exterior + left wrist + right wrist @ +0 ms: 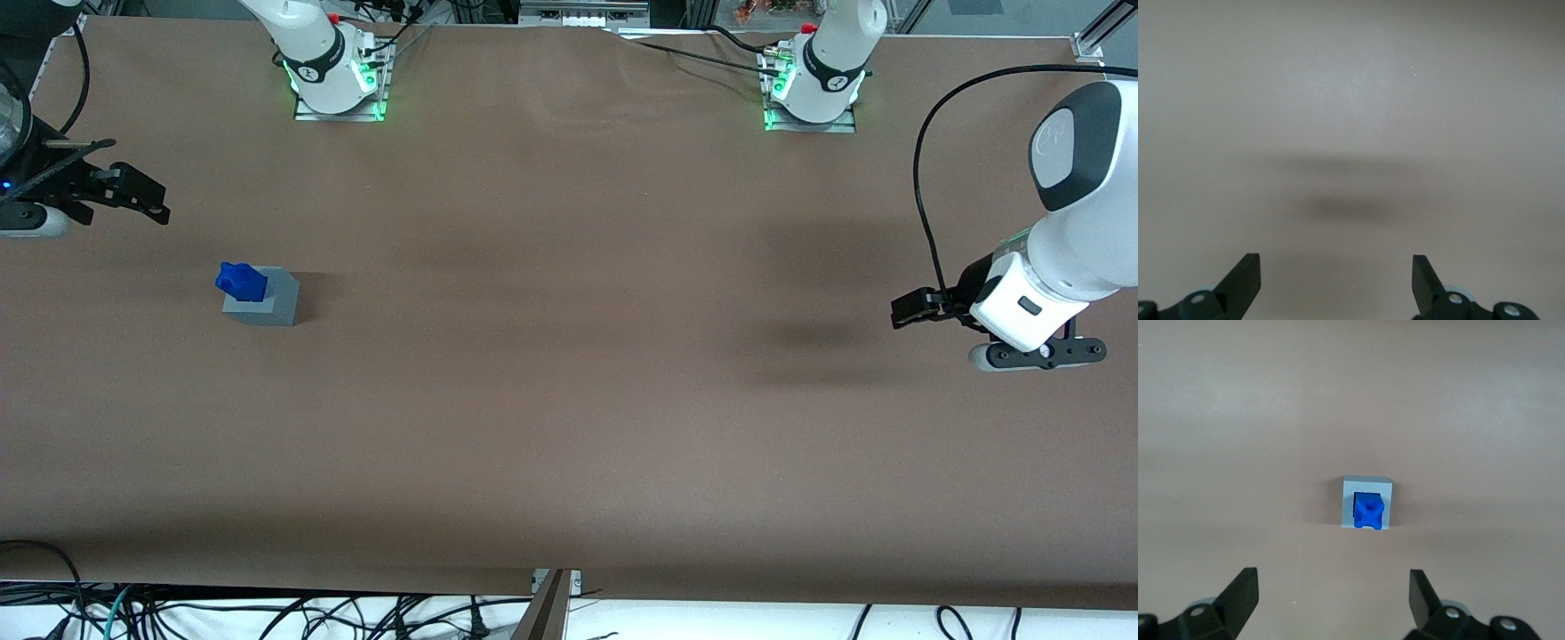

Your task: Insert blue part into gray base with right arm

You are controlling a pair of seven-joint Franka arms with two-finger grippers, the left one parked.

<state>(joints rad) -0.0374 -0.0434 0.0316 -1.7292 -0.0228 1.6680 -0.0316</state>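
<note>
Blue part (pixel 240 282) upright in gray base (pixel 267 305)

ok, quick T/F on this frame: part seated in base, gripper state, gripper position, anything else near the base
1. The blue part sits in the top of the gray base. True.
2. The right gripper is shut on the blue part. False: it is open, holding nothing.
3. The gripper is raised well clear of the base. True.
4. The blue part lies on the table beside the base. False: it is in the base, sticking up out of it.
</note>
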